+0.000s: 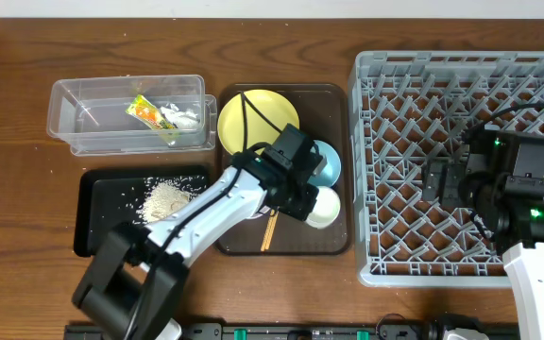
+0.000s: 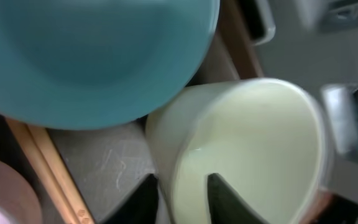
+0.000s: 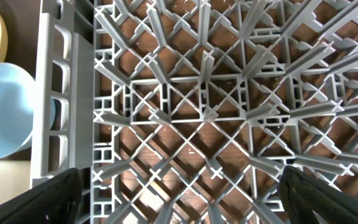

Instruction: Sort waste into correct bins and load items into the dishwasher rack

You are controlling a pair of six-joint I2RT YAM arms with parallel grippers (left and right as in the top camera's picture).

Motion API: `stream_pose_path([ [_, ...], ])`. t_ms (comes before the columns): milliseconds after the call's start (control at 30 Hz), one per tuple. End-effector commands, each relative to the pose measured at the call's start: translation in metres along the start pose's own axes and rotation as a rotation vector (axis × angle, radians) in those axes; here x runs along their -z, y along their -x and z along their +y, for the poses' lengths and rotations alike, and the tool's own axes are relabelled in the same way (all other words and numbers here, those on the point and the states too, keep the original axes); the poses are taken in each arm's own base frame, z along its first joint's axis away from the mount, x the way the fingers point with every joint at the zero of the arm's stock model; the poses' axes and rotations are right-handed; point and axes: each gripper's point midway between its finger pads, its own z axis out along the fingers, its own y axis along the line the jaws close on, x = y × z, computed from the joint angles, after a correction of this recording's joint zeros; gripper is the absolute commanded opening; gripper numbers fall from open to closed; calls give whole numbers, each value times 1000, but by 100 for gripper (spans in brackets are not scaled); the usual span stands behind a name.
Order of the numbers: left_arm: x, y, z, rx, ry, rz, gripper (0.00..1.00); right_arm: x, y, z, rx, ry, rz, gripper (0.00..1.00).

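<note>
On brown tray, left claw gripping white bowl rim, wrapper inside clear tub, right claw open.

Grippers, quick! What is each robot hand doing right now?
Left gripper: closing on the rim of the white bowl.
Right gripper: open, empty, over the dishwasher rack.

Bench: dark brown wood grain, carrying everything in view.
Serving tray: brown, rectangular with rounded corners, lying flat at the bench's centre.
</note>
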Motion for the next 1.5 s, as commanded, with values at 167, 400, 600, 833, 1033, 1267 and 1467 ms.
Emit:
stream_pose_path([
  [167, 4, 3, 13, 53, 48, -19, 6, 7, 8, 9, 15, 14, -24, 99],
  [400, 67, 37, 18, 179, -91, -208, 6, 7, 20, 9, 19, 17, -72, 99],
  [600, 128, 82, 25, 350, -384, -398, 6, 16, 31, 63, 141, 330, -133, 99],
  [833, 156, 94, -1, 344, -769, -340, 6, 53, 12, 141, 372, 874, -158, 99],
  [1033, 154, 83, -22, 344, -887, -226, 6, 56, -1, 179, 509, 1087, -162, 99],
  [1267, 160, 76, -34, 344, -954, -165, 6, 47, 9, 211, 647, 1154, -254, 99],
  [1467, 163, 74, -37, 357, -979, -138, 6, 54, 20, 225, 708, 1174, -340, 98],
])
